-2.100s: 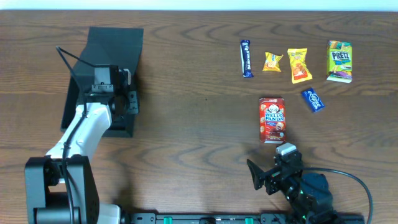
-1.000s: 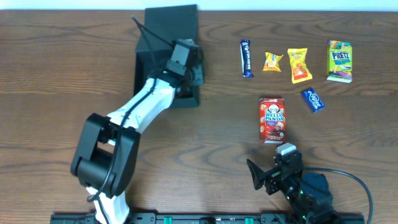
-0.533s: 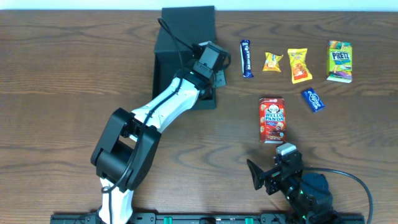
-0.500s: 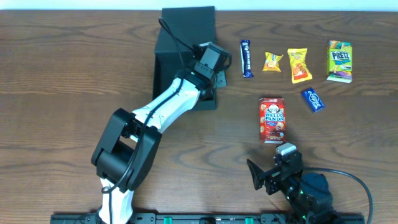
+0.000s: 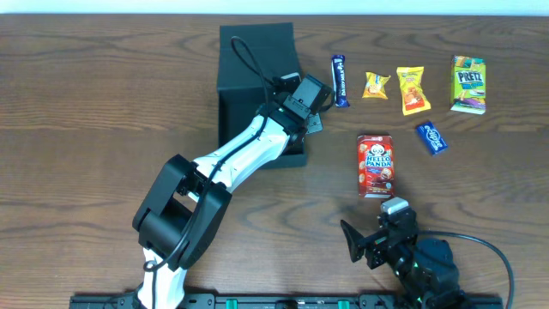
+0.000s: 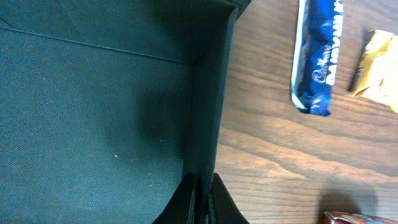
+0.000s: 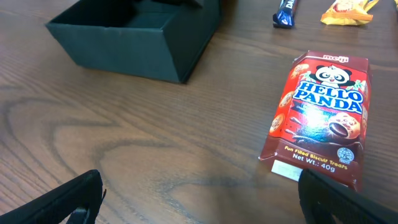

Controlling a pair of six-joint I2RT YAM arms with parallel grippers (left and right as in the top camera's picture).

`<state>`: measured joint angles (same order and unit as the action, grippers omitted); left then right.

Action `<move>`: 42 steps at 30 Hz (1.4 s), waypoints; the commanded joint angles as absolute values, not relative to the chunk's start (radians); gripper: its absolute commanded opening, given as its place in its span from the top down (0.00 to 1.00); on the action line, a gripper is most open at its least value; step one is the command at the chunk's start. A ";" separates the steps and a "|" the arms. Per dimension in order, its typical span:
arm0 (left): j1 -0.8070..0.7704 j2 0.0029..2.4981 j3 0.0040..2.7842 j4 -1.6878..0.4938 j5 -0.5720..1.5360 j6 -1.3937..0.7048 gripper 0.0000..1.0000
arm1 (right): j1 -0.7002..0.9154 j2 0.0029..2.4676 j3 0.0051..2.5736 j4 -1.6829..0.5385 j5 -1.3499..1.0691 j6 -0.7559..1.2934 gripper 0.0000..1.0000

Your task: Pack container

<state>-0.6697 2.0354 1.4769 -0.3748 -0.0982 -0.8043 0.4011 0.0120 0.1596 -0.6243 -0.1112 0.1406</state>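
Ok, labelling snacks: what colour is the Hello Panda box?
The Hello Panda box is red; clearest from the right wrist.

— Your left arm (image 5: 249, 146): what do you see on it?
— A smooth white shell on the long link, black joints, a black left gripper (image 6: 200, 194), and a thin cable (image 5: 249, 58) looping off at 12 o'clock.
— And your right arm (image 5: 416, 257)?
— Black all over, a pale grey block (image 5: 395, 206) at its 12 o'clock tip, a black cord (image 5: 489, 243) curving away toward 3 o'clock.

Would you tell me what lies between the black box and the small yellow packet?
In the overhead view, a blue chocolate bar lies between the box and the packet.
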 commanded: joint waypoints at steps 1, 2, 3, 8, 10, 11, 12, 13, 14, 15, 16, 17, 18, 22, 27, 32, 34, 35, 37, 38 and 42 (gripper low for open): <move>-0.670 2.038 1.501 -0.396 -0.103 -0.831 0.94 | 0.413 0.005 0.156 -0.629 -0.102 0.126 0.01; -0.670 2.038 1.501 -0.397 -0.098 -0.822 0.94 | 0.413 0.005 0.156 -0.629 -0.105 0.126 0.01; -0.670 2.038 1.501 -0.396 -0.087 -0.811 0.94 | 0.413 0.005 0.156 -0.630 -0.109 0.126 0.01; -0.675 2.038 1.501 -0.419 -0.076 -0.771 0.94 | 0.413 0.005 0.156 -0.630 -0.125 0.126 0.01; -0.677 2.038 1.501 -0.428 -0.069 -0.737 0.94 | 0.413 0.005 0.157 -0.631 -0.132 0.126 0.01; -0.677 2.038 1.501 -0.434 -0.065 -0.722 0.94 | 0.413 0.005 0.157 -0.632 -0.133 0.126 0.01; -0.677 2.038 1.501 -0.438 -0.058 -0.702 0.94 | 0.413 0.005 0.157 -0.632 -0.136 0.126 0.01; -0.677 2.038 1.501 -0.445 -0.054 -0.678 0.94 | 0.413 0.005 0.157 -0.632 -0.139 0.126 0.01; -0.677 2.038 1.501 -0.446 -0.050 -0.658 0.94 | 0.413 0.005 0.157 -0.632 -0.139 0.126 0.01; -0.677 2.038 1.501 -0.445 -0.044 -0.646 0.94 | 0.413 0.005 0.157 -0.632 -0.139 0.126 0.01; -0.677 2.038 1.501 -0.445 -0.038 -0.631 0.94 | 0.413 0.005 0.157 -0.632 -0.139 0.126 0.01; -0.677 2.038 1.501 -0.445 -0.032 -0.617 0.94 | 0.413 0.005 0.157 -0.632 -0.139 0.126 0.01; -0.678 2.038 1.501 -0.445 -0.028 -0.600 0.94 | 0.413 0.005 0.157 -0.632 -0.139 0.126 0.01; -0.678 2.038 1.501 -0.446 -0.001 -0.535 0.94 | 0.413 0.005 0.157 -0.632 -0.139 0.126 0.01; -0.678 2.038 1.501 -0.447 0.014 -0.490 0.94 | 0.413 0.005 0.157 -0.632 -0.139 0.126 0.01; -0.678 2.038 1.501 -0.460 0.020 -0.483 0.94 | 0.413 0.005 0.157 -0.632 -0.138 0.126 0.01; -0.678 2.038 1.501 -0.460 0.021 -0.489 0.94 | 0.413 0.005 0.157 -0.632 -0.138 0.126 0.01; -0.678 2.038 1.501 -0.460 0.022 -0.495 0.95 | 0.413 0.005 0.157 -0.632 -0.138 0.126 0.01; -0.678 2.038 1.501 -0.459 0.025 -0.502 0.94 | 0.413 0.005 0.157 -0.632 -0.139 0.126 0.01; -0.678 2.038 1.501 -0.459 0.027 -0.502 0.94 | 0.413 0.005 0.157 -0.632 -0.139 0.126 0.01; -0.677 2.031 1.519 -0.457 0.027 -0.539 0.21 | 0.413 0.005 0.157 -0.632 -0.138 0.126 0.01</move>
<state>-0.6727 2.0350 1.4837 -0.4500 0.0093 -0.5236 0.4011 0.0120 0.1596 -0.6277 -0.1310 0.1406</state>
